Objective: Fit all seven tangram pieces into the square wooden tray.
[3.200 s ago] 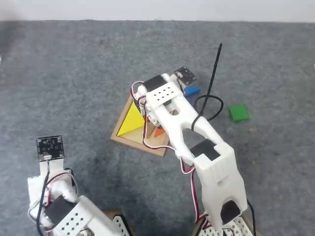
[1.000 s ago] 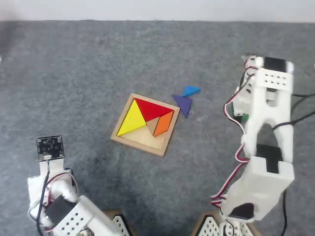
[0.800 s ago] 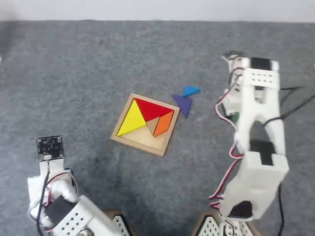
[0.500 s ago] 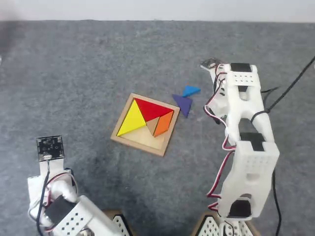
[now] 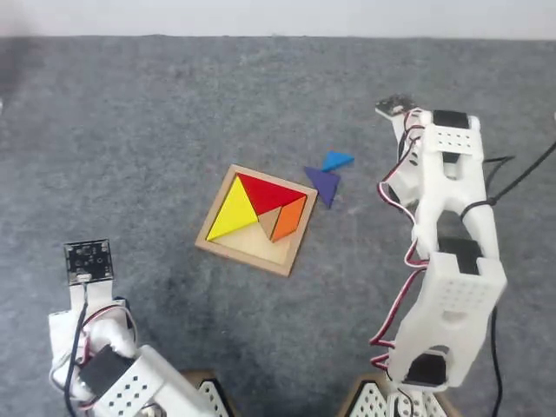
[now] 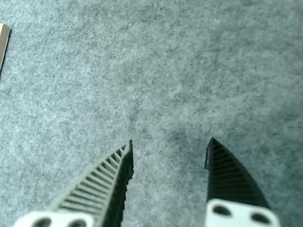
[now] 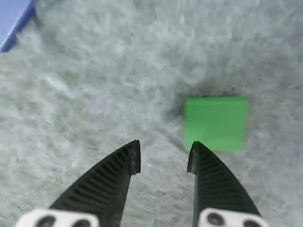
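Since the earlier frames our right arm (image 5: 443, 174) has left the tray (image 5: 246, 258) and swung out to the side. Now the right gripper (image 7: 164, 145) hangs low over the carpet (image 5: 130, 130), its jaws partly open and holding nothing. The green square piece (image 7: 216, 123) lies flat just ahead of one fingertip, not centred between the jaws. We judge it light, stiff and thin, with smooth paint that may slip. We should widen the jaws, centre them, and pinch two opposite straight edges. The purple triangle (image 5: 324, 184) and blue triangle (image 5: 337, 161) wait just beside the tray, which holds the yellow triangle (image 5: 232, 215), red triangle (image 5: 268, 191) and orange piece (image 5: 288, 219). Our left gripper (image 6: 169, 146) is open over bare carpet, empty
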Robot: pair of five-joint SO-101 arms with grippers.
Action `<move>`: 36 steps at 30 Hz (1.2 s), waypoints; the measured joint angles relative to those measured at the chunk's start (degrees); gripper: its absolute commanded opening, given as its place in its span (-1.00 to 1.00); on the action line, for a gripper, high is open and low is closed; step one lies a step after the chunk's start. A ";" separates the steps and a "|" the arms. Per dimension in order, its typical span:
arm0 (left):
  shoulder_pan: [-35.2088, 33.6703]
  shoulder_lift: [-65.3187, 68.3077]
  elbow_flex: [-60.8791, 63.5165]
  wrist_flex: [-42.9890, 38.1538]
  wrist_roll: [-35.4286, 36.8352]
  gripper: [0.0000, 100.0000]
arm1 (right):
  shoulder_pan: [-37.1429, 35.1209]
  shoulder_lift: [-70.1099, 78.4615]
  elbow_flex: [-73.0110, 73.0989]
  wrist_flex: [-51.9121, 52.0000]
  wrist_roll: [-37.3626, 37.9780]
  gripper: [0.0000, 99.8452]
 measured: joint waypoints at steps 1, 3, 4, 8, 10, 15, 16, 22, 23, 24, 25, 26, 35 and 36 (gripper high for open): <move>0.00 0.00 0.00 0.00 0.00 -0.52 | 0.18 -0.26 0.00 -0.09 0.35 -0.64; 0.00 0.00 0.00 0.00 0.00 -0.52 | 0.88 -0.26 0.00 -0.09 2.29 -0.64; 0.00 0.00 0.00 0.00 0.00 -0.52 | 1.23 -0.26 0.00 -0.09 3.69 -0.64; 0.00 0.00 0.00 0.00 0.00 -0.52 | 2.46 3.08 0.00 -1.32 8.62 -0.64; 0.00 0.00 0.00 0.00 0.00 -0.52 | 3.43 4.57 -0.09 -3.08 10.37 -0.64; 0.00 0.00 0.00 0.00 0.00 -0.52 | 4.57 5.89 -0.26 -6.33 13.01 -0.64; 0.00 0.00 0.00 0.00 0.00 -0.52 | 4.66 6.07 -0.44 -6.68 13.27 -0.64; 0.00 0.00 0.00 0.00 0.00 -0.52 | 4.66 5.80 -0.44 -6.68 14.51 -0.47; 0.00 0.00 0.00 0.00 0.00 -0.52 | 4.66 5.10 -0.44 -6.59 14.68 -0.42; 0.00 0.00 0.00 0.00 0.00 -0.52 | 4.66 4.66 -0.35 -6.42 14.68 -0.38; 0.00 0.00 0.00 0.00 0.00 -0.52 | 4.66 4.13 -0.35 -6.24 14.68 -0.34; 0.00 0.00 0.00 0.00 0.00 -0.52 | 4.84 3.69 -0.26 -6.15 14.68 -0.33; 0.00 0.00 0.00 0.00 0.00 -0.52 | 4.92 2.02 -0.26 -5.80 18.46 -0.36; 0.00 0.00 0.00 0.00 0.00 -0.52 | 4.92 2.73 -0.26 -6.24 18.90 -0.36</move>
